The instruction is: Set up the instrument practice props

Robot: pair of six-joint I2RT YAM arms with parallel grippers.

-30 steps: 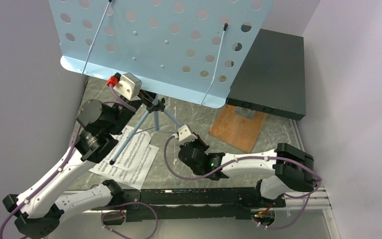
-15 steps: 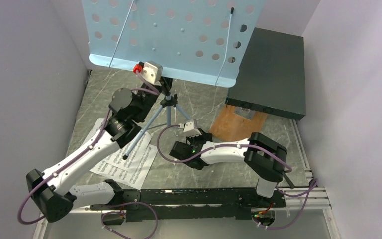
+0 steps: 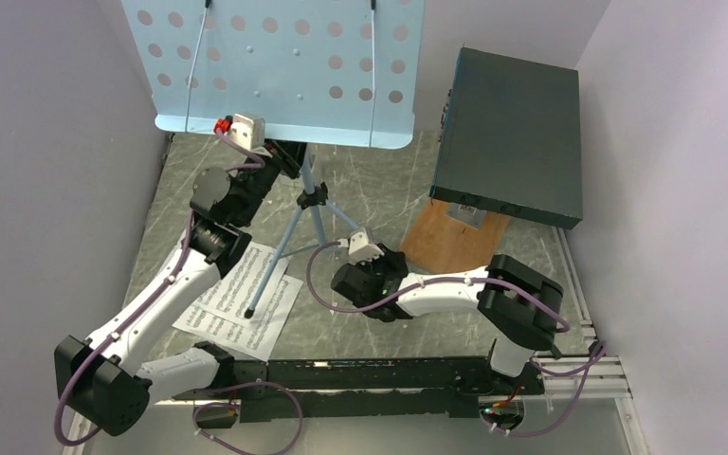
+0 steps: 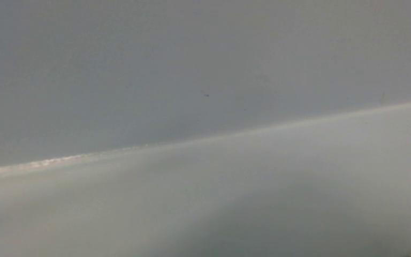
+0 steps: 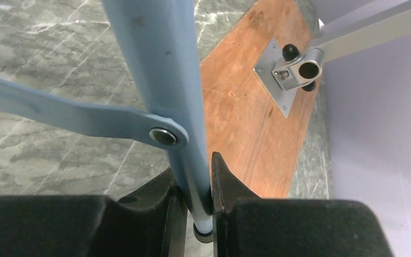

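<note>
Compared with half a second earlier, the light blue perforated music stand (image 3: pixel 284 66) had swung round. Its desk, which had sat skewed with its lower right corner crossing the big dark box (image 3: pixel 512 123), now lay squarer across the top of the overhead view, shifted left and clear of that box. Your left arm had travelled with it, and the central post stood more nearly upright over the grey marbled worktop (image 3: pixel 379 190). Your left gripper (image 3: pixel 282 152) sat at the post just under the desk's lower lip. Its wrist camera showed only a blurred pale blue surface, so you could not tell whether its jaws were closed or released. Your right gripper (image 5: pixel 194 171) was clenched on a thin blue tripod leg (image 5: pixel 160 64), with both black fingers (image 5: pixel 222 182) pressed against the tube just above its tip. The wooden board (image 5: pixel 246 107) under the box lay beyond it. The stand stood toward the back left of the worktop. Another leg's tip rested over the white printed sheet-music pages (image 3: pixel 232 303), which lay flat near your left arm.
</note>
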